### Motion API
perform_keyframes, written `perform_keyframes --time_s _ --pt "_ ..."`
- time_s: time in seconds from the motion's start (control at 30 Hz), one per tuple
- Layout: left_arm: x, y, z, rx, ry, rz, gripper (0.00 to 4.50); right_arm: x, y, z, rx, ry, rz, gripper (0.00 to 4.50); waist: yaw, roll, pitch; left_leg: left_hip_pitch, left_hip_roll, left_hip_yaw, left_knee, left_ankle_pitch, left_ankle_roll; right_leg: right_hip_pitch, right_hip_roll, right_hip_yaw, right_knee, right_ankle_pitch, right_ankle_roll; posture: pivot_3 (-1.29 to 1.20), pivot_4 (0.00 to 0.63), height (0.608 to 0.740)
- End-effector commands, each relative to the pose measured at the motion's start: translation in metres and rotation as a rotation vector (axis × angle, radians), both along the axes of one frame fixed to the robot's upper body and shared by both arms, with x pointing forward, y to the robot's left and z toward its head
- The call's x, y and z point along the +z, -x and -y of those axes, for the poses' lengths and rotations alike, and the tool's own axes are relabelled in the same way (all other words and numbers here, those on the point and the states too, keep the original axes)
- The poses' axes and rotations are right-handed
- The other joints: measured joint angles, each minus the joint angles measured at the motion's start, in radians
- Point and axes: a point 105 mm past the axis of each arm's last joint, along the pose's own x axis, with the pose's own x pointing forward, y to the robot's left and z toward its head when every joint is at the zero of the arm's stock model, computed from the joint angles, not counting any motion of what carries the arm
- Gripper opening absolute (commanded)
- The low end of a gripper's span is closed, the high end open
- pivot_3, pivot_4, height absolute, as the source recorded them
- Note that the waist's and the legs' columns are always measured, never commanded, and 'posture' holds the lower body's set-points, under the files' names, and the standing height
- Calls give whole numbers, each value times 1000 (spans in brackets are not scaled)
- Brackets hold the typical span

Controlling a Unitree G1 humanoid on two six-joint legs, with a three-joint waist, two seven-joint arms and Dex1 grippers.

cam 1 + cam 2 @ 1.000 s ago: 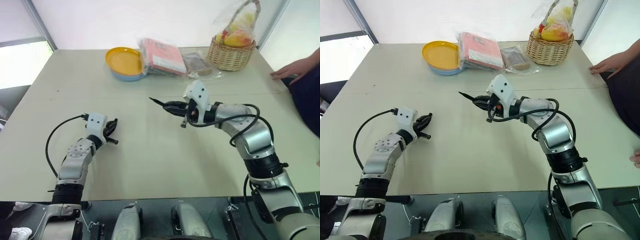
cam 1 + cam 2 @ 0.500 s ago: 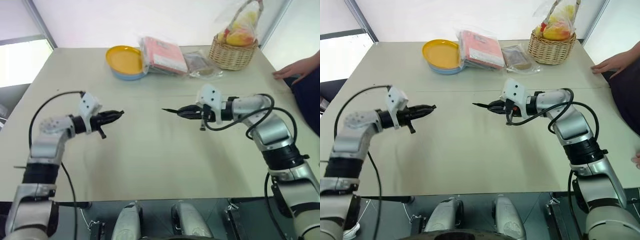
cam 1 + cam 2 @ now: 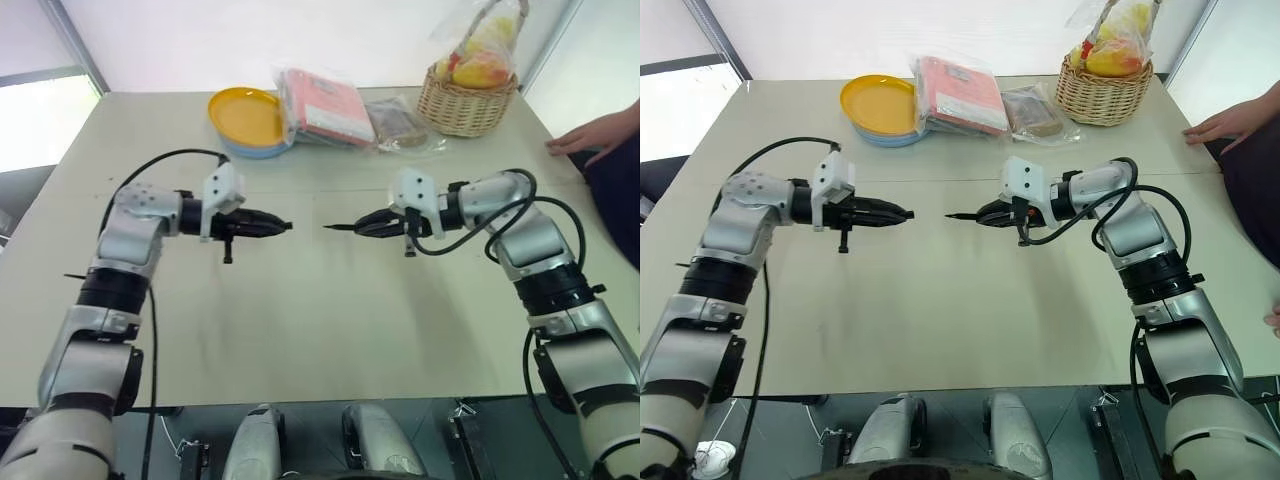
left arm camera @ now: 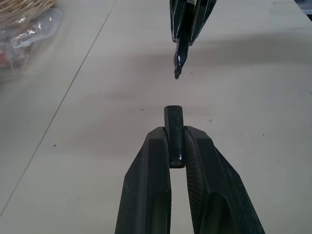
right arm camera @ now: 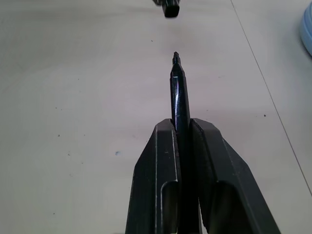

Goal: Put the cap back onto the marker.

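Note:
My left gripper [image 3: 274,226] is shut on the cap [image 4: 174,127], a short black cylinder sticking out past its fingertips, open end toward the right gripper. My right gripper [image 3: 366,224] is shut on the marker [image 5: 178,92], a slim dark stick whose pointed tip juts out toward the left gripper. Both grippers hover above the middle of the table [image 3: 320,310], pointing at each other. The cap [image 3: 288,226] and the marker tip [image 3: 328,228] are nearly in line, with a small gap between them. In the left wrist view the marker [image 4: 181,53] hangs just beyond the cap.
At the table's far side lie a yellow plate [image 3: 245,118] on a blue one, red and clear food packets [image 3: 325,108] and a wicker basket [image 3: 470,98] of bagged fruit. A person's hand [image 3: 590,135] rests on the far right edge.
My left arm rose from the table and swung right, turning the cap to face the marker. My right gripper shifted slightly right and levelled. The gap between cap and marker tip narrowed.

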Motion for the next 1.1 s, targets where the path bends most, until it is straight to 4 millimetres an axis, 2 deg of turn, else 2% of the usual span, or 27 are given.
perform_keyframes --time_s 0.03,0.13,0.53,1.1 --pt "6 -2 6 -17 0 48 34 15 -1 -5 20 -11 48 0 -1 0 0 0 0 0 0 0 0 0 0 0 0 0 0 0 150 740" --pt "2 -3 11 -26 -4 56 34 17 -1 -7 24 -14 49 0 1 0 0 0 0 0 0 0 0 0 0 0 1 0 0 0 150 740" --pt "6 -7 21 -35 26 79 34 17 0 -12 30 -26 43 0 2 0 0 0 0 0 1 0 0 0 0 0 1 0 0 0 150 740" --pt "13 -8 26 -38 56 95 34 15 0 -13 19 -38 39 0 1 0 0 0 0 -1 1 0 0 0 0 0 2 0 0 0 150 740"
